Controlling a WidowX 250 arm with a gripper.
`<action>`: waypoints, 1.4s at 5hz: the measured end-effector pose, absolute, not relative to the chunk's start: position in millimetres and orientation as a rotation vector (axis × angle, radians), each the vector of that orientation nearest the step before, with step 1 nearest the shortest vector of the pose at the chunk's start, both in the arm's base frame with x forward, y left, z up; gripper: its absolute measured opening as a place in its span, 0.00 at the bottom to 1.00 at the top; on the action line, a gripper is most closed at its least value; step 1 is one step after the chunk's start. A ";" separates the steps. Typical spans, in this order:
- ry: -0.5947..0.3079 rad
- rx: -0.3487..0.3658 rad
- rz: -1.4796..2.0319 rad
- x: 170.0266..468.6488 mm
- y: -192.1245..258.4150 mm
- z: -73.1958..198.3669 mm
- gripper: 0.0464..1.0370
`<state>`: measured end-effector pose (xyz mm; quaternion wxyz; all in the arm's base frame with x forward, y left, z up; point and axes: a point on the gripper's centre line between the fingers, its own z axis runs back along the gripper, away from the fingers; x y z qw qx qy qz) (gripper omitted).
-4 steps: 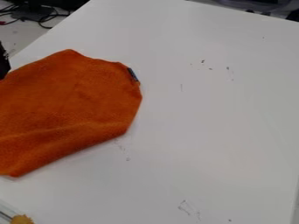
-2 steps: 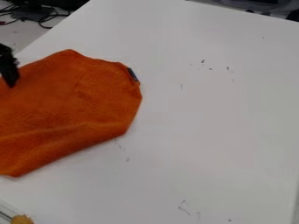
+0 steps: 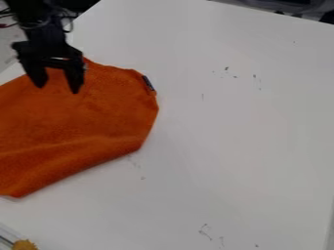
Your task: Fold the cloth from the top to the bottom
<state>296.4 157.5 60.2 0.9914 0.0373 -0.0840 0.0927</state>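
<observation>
Cloth [image 3: 85, 119]: we see it, orange, on the left of the bench [image 3: 235, 136], a crease across its near part
Tag [image 3: 149, 83]: we find it on the cloth's right edge, toward the far side
Pincer [image 3: 58, 87]: we see it spread above the cloth's far part
Cables [image 3: 7, 25]: we spot them beyond the bench, far left

Arm [image 3: 39, 31] in from far edge, far-left corner, slanting down toward near side and slightly right. Gripper [image 3: 58, 90] at far left, hanging below the wrist, tips pointing down. Fingers [image 3: 75, 79] spread, clear gap between them, nothing clamped. Right-hand fingertip sits a bit lower in view than left-hand one.
</observation>
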 end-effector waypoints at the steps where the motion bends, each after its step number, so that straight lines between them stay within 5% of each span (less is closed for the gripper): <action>1: -0.184 0.130 0.165 318.2 144.3 49.6 0.96; 3: -0.242 0.148 0.194 341.1 137.1 38.5 0.96; 7: -0.291 -0.020 0.043 366.3 60.1 49.2 0.96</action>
